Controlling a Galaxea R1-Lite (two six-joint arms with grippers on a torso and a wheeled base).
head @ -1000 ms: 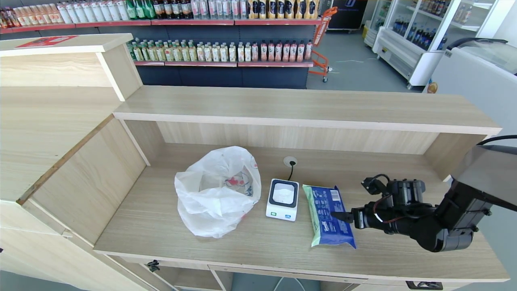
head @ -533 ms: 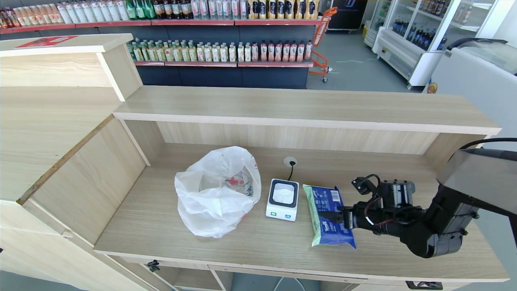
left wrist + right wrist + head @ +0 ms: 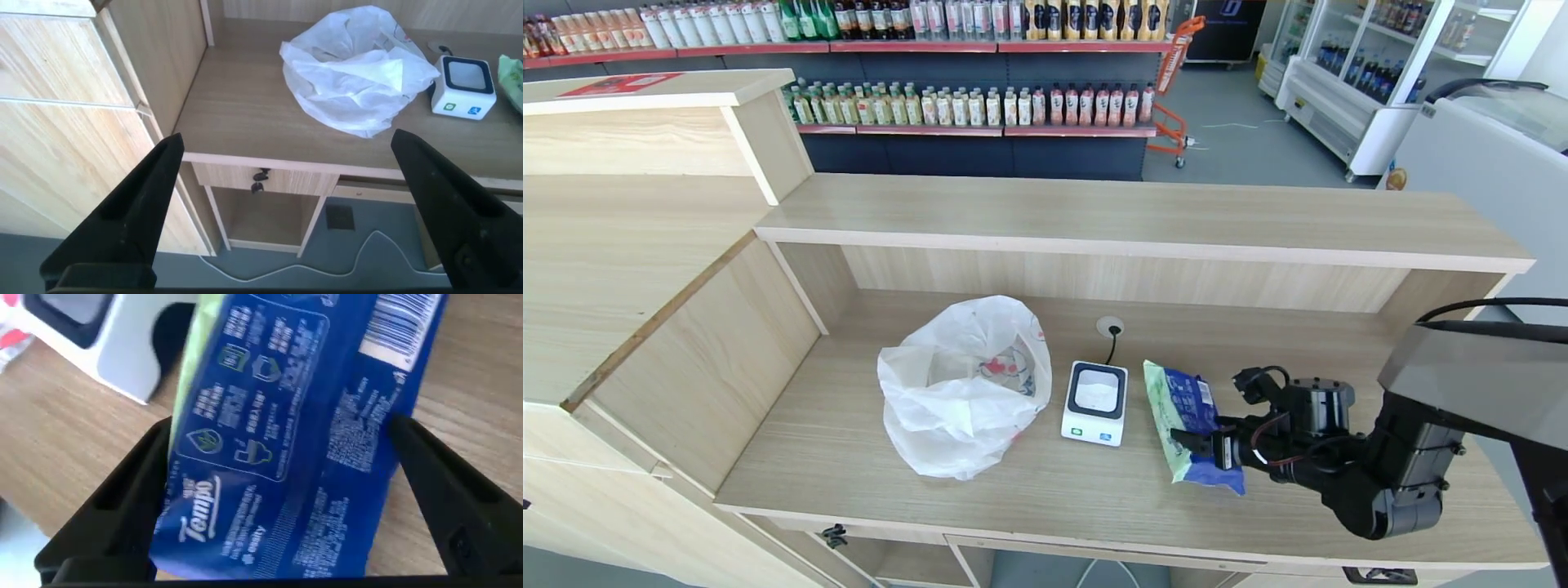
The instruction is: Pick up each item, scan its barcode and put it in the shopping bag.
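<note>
Right end effector [image 3: 1194, 442] open around blue tissue pack [image 3: 1183, 394] — barcode up — by the scanner [image 3: 1094, 400]; left end effector [image 3: 288, 137] wide.

Right hand [image 3: 1197, 446] advanced, pushed tissue pack [image 3: 1186, 400]; pack now tilted.

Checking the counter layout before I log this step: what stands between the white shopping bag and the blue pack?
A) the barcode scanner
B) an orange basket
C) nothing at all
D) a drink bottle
A: the head view shows the white barcode scanner standing on the counter, with the shopping bag on one side of it and the blue pack on the other.
</note>
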